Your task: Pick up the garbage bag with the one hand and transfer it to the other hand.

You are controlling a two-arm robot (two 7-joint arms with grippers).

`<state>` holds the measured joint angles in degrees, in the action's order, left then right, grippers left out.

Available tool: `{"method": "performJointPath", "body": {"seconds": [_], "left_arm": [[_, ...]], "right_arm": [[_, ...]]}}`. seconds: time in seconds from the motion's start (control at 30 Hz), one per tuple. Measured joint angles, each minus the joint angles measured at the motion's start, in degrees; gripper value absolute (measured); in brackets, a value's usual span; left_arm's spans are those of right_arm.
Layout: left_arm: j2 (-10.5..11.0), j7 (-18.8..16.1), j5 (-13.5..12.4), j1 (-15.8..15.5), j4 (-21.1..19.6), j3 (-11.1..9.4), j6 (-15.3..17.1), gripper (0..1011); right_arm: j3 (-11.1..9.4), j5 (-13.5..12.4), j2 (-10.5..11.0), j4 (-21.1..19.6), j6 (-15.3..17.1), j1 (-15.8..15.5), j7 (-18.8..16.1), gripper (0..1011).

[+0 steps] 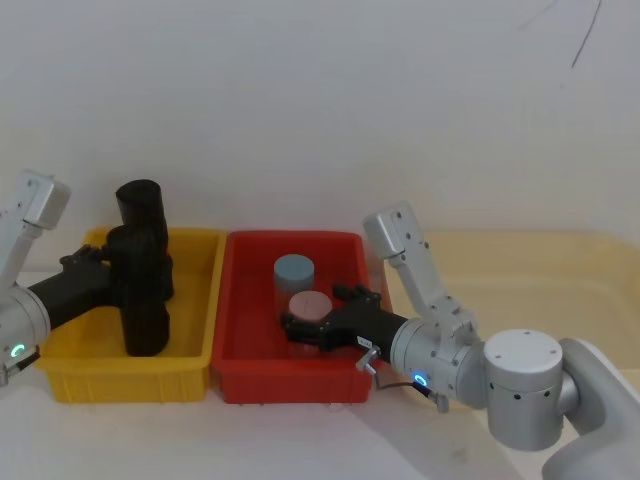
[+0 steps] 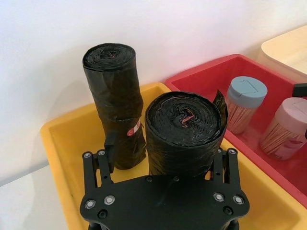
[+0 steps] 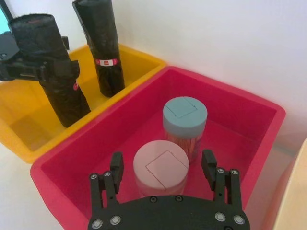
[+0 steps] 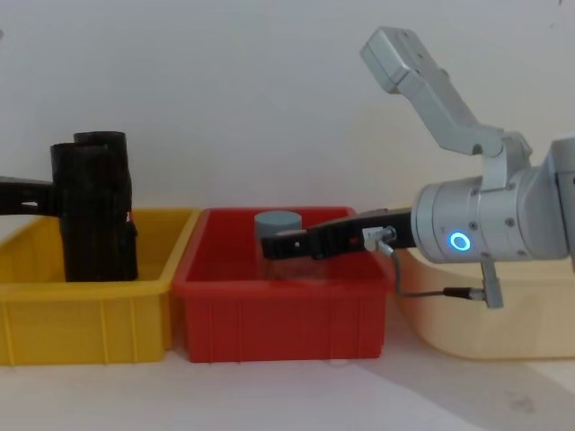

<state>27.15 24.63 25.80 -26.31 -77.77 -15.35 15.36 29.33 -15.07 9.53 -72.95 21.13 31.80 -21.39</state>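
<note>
end effector (image 2: 160,158) around garbage bag (image 2: 184,120), yellow bin (image 2: 62,143)

1. No legible words, numbers or brand marks anywhere.
2. Small red-and-white label band (image 2: 135,128) wrapped round the black crinkled plastic roll (image 2: 114,96) standing just beyond the left claw (image 2: 159,154); lettering too small to read.

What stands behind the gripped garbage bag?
A second black roll, with a red-and-white label, upright in the yellow bin. In the head view the garbage bag, in the left pincer, hides its lower part.
</note>
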Motion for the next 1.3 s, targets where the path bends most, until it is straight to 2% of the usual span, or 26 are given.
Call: {"method": "performJointPath", "body": {"seconds": [0.2, 0.3, 0.43, 0.47, 0.57, 0.67, 0.8, 1.07, 1.3], "left_arm": [[0.0, 0.03, -0.01, -0.04, 0.04, -0.04, 0.0, 1001], [0.0, 0.04, -0.01, -0.06, 0.07, -0.06, 0.0, 954], [0.0, 0.04, -0.01, -0.08, 0.1, -0.08, 0.0, 856], [0.0, 0.04, -0.01, -0.08, 0.1, -0.09, 0.0, 821], [0.0, 0.04, -0.01, -0.09, 0.11, -0.08, 0.0, 714], [0.0, 0.04, -0.01, -0.1, 0.11, -0.09, 0.01, 657], [0.0, 0.04, -0.01, -0.13, 0.12, -0.09, 0.01, 517], [0.01, 0.04, -0.01, -0.13, 0.11, -0.09, 0.01, 453], [0.01, 0.03, 0.0, -0.13, 0.11, -0.09, 0.01, 437]], "right_arm": [[0.11, 0.12, 0.16, 0.3, 0.23, 0.09, -0.34, 978], [0.14, 0.15, 0.22, 0.4, 0.33, 0.12, -0.44, 946], [0.18, 0.2, 0.31, 0.53, 0.45, 0.14, -0.62, 824], [0.19, 0.2, 0.32, 0.55, 0.46, 0.14, -0.64, 824], [0.2, 0.22, 0.35, 0.6, 0.5, 0.16, -0.69, 693], [0.22, 0.23, 0.38, 0.65, 0.54, 0.18, -0.73, 655], [0.24, 0.25, 0.4, 0.68, 0.56, 0.21, -0.76, 650], [0.27, 0.29, 0.43, 0.72, 0.57, 0.23, -0.82, 650], [0.28, 0.34, 0.62, 0.39, 0.64, 0.14, -0.84, 650]]}}
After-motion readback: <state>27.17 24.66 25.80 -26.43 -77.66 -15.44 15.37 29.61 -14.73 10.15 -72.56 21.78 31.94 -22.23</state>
